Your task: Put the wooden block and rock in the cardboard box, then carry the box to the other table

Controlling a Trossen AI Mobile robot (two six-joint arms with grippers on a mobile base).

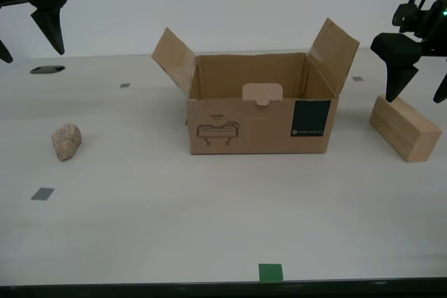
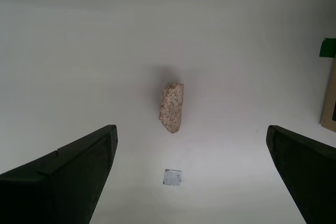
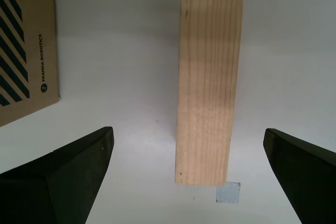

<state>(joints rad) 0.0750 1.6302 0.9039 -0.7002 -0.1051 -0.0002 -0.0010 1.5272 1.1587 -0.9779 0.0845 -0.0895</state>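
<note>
Spanning the scene, a smooth cream tabletop [image 1: 209, 228] with grey tape squares [image 1: 42, 193] bears the open brown cardboard box [image 1: 262, 127]; my first end effector [image 3: 189, 171] gapes above the pale wooden block [image 3: 209, 87], my second end effector [image 2: 191, 174] gapes above the lumpy beige rock [image 2: 172, 106].

Bare cream tabletop [image 1: 209, 221] surrounds the small rough beige stone [image 1: 66, 141] on every side, so nothing blocks a descent there. The pale rectangular wooden brick [image 1: 405, 129] stands apart from the brown cardboard carton [image 1: 260, 113], with open surface between them. The carton's raised side flaps [image 1: 334, 52] leave entry from above clear.
</note>
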